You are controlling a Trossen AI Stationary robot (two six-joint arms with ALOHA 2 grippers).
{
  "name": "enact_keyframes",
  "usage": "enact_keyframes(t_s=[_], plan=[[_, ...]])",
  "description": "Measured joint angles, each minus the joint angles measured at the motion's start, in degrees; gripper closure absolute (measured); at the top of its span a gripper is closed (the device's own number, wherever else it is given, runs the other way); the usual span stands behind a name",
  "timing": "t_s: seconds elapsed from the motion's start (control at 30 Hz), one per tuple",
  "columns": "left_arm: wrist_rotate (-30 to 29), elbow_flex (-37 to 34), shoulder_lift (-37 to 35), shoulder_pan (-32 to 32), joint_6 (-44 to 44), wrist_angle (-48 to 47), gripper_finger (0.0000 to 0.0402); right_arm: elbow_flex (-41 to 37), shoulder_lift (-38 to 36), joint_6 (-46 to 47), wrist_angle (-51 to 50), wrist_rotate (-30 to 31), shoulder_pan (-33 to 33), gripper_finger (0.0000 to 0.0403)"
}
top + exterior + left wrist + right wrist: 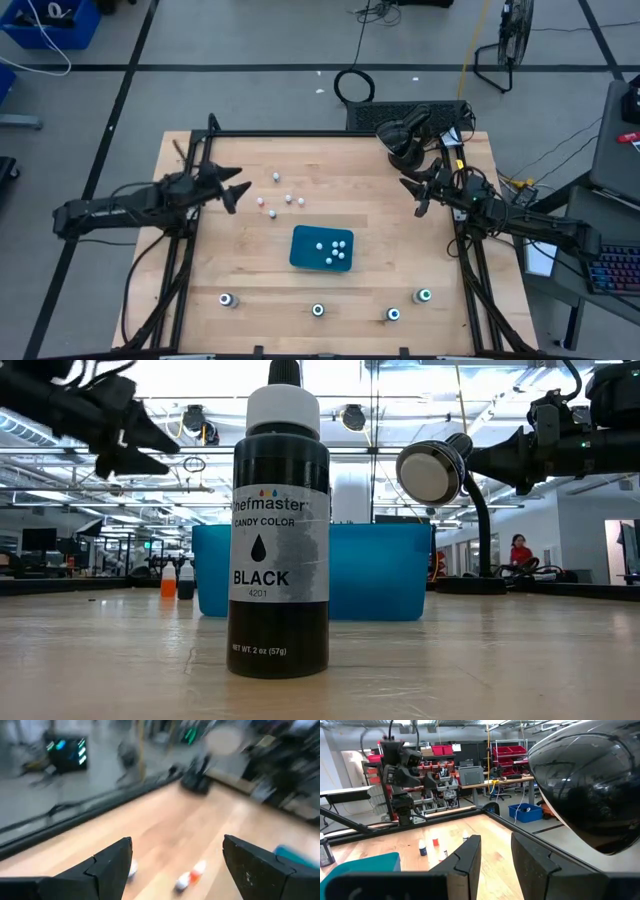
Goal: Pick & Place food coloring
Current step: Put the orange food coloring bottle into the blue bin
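Several tiny pale food coloring bottles [276, 177] with white caps stand upright on the wooden table, far of centre; they also show in the left wrist view [190, 875] and the right wrist view [435, 842]. Several more sit inside the teal tray [300, 252]. Several bigger dark bottles [318, 310] stand along the near edge; one fills the low view [278, 530]. My left gripper [232, 190] hovers open, left of the tiny bottles and above the table [177, 860]. My right gripper [418, 195] hovers at the far right, its fingers a narrow gap apart [496, 855], and holds nothing.
A black lamp-like device [405, 135] on a bent stalk stands at the table's far right corner, close to my right gripper, and looms large in the right wrist view [585, 785]. A black frame [330, 133] runs along the table's edges. Bare wood lies between the tray and the dark bottles.
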Motion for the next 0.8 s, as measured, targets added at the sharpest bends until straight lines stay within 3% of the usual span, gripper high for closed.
enact_keyframes(t_s=[0.2, 0.3, 0.5, 0.8], plan=[[-0.6, 14.2, 17.2, 0.0, -1.9, -19.9, 0.0096, 0.0, 0.0, 0.0, 0.0, 0.0, 0.0, 0.0303], [-0.8, 18.5, 24.7, 0.3, -6.4, -25.5, 0.0096, 0.0, 0.0, 0.0, 0.0, 0.0, 0.0, 0.0303], [6.5, 20.6, 36.9, 1.6, -9.9, -27.5, 0.0096, 0.0, 0.0, 0.0, 0.0, 0.0, 0.0, 0.0303], [7.3, 20.6, 49.4, 4.0, -9.8, -26.9, 0.0096, 0.0, 0.0, 0.0, 0.0, 0.0, 0.0, 0.0303]])
